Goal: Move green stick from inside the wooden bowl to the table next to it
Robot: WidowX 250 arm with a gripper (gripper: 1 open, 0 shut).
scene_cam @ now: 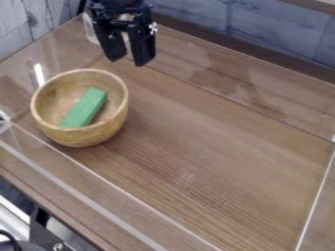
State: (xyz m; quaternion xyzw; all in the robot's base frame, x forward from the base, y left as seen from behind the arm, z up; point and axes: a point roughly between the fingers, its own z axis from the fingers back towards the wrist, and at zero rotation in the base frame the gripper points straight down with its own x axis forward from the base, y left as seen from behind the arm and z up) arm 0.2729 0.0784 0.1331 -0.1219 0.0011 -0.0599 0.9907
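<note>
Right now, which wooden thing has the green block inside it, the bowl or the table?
The bowl. The green block lies inside its round rim, while the flat brown table around it holds nothing green.
</note>
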